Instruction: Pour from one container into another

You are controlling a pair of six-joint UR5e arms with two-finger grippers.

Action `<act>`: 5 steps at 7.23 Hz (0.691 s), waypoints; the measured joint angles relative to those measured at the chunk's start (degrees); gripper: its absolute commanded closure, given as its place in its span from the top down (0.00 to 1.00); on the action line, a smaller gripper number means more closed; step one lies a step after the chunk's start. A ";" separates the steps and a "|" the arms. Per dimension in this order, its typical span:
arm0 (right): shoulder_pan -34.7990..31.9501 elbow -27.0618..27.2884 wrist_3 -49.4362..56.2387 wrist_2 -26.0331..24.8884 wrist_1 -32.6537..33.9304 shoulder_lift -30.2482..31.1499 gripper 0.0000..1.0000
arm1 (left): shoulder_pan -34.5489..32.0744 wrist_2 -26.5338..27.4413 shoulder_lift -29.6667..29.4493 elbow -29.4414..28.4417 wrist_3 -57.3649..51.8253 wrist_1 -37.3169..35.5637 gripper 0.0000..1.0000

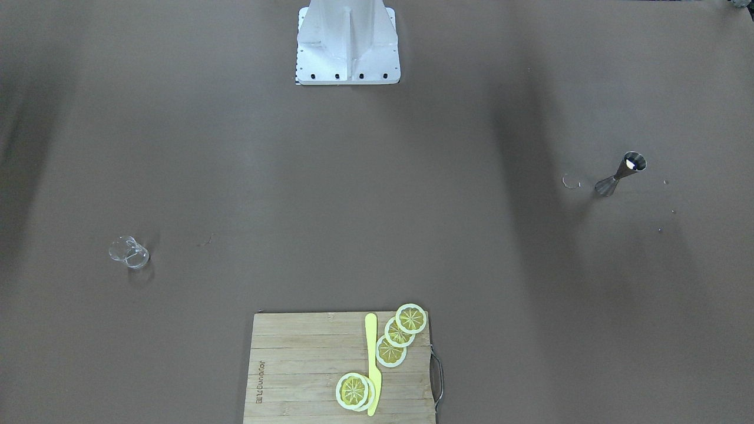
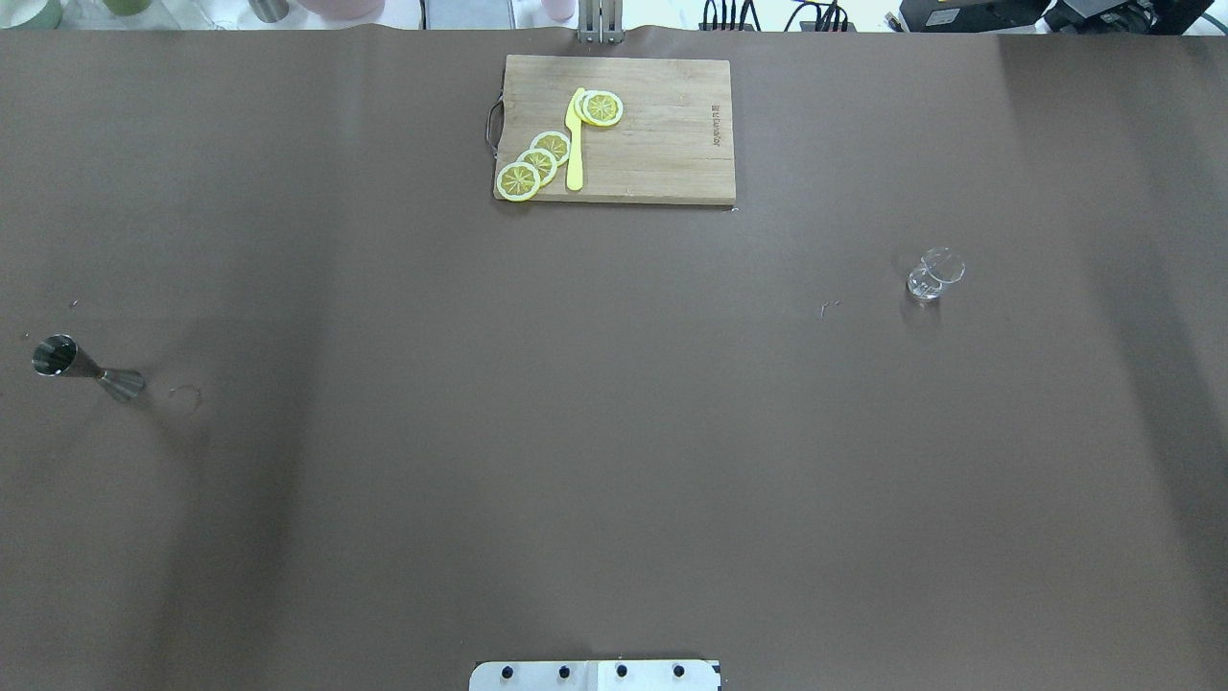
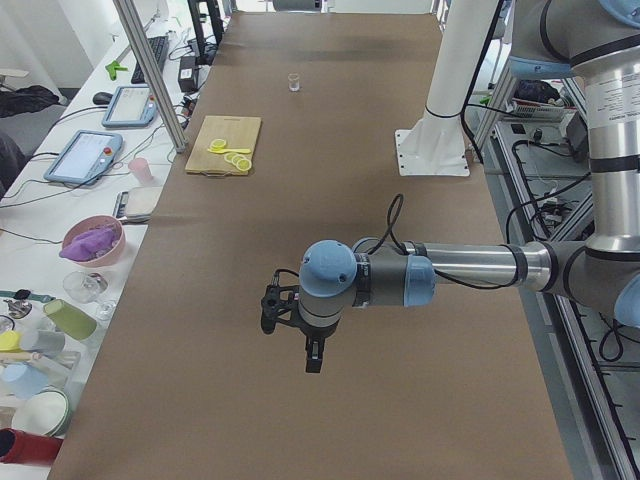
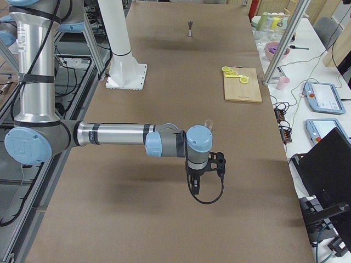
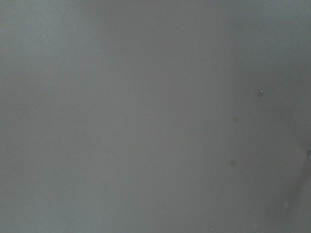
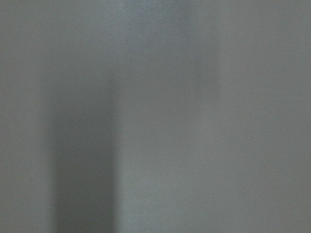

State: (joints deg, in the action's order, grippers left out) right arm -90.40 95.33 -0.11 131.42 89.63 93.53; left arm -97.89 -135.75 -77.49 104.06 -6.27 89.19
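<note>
The steel jigger [image 1: 621, 172] stands upright on the brown table cover, far out on my left side [image 2: 86, 369], with a bright spot in its upper cup; it is also small and distant in the exterior right view [image 4: 190, 28]. On my right side sits the clear glass tumbler [image 2: 933, 274], the same glass [image 1: 129, 252] showing in both side views [image 3: 294, 82] [image 4: 208, 124]. My left gripper [image 3: 285, 320] and right gripper [image 4: 219, 163] hang over bare table, far from both, and I cannot tell if they are open or shut. Both wrist views show only table cover.
A wooden cutting board [image 2: 662, 144] with lemon slices [image 2: 537, 163] and a yellow knife [image 2: 575, 139] lies at the far middle edge. The white robot base [image 1: 347, 44] stands at the near middle. Bowls, cups and tablets [image 3: 85, 155] crowd a side bench.
</note>
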 measured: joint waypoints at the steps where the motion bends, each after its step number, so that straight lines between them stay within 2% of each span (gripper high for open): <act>1: -0.02 0.10 0.00 -0.84 0.02 0.12 1.00 | 0.01 -0.01 -0.01 -0.03 0.02 0.01 0.98; 5: 0.04 0.06 0.26 -2.91 0.06 0.55 1.00 | -0.02 -0.15 -0.03 0.06 0.03 -0.08 0.98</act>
State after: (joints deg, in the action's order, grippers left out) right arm -90.36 95.40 0.15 128.51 89.69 94.08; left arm -97.91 -135.90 -77.52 104.12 -6.24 89.11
